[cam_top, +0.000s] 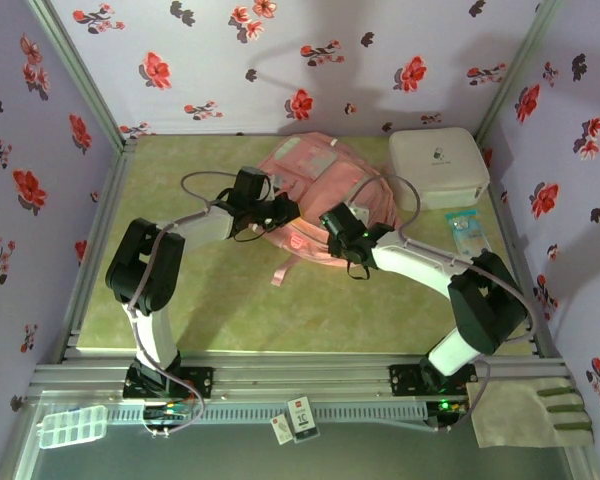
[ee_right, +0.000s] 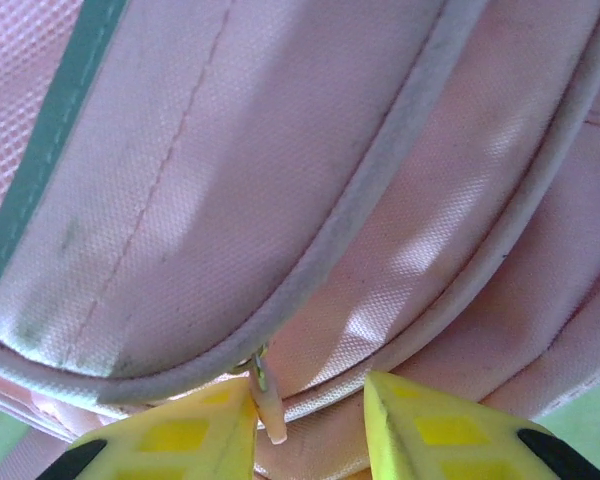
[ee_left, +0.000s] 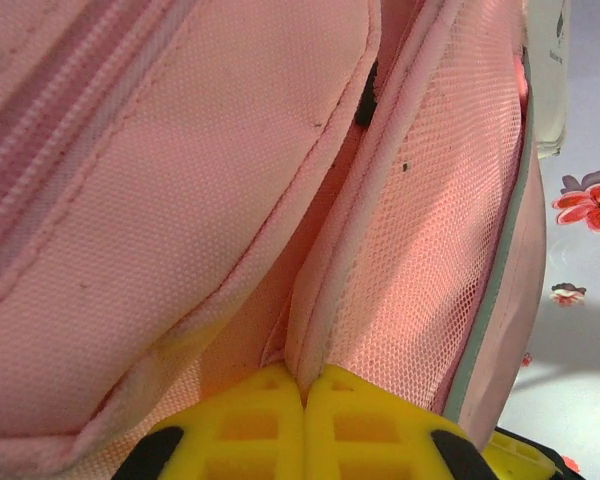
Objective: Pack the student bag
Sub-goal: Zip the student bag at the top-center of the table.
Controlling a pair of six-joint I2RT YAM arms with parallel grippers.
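Pink student bag point(cam_top: 315, 190) flat on table point(cam_top: 230, 300), upper centre of top view. Left gripper point(ee_left: 305, 400) fingers together, pinching piped pocket edge: use as anchor. Right gripper point(ee_right: 310, 392) fingers apart beside zip pull point(ee_right: 272, 418), lower centre. Close squarely on tab, draw along zip line.

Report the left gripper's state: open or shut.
Shut. On the left gripper the yellow fingers meet with no gap, and a piped seam of the student bag runs into their join.

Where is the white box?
In the top view, the white box sits at the back right, just right of the pink backpack.
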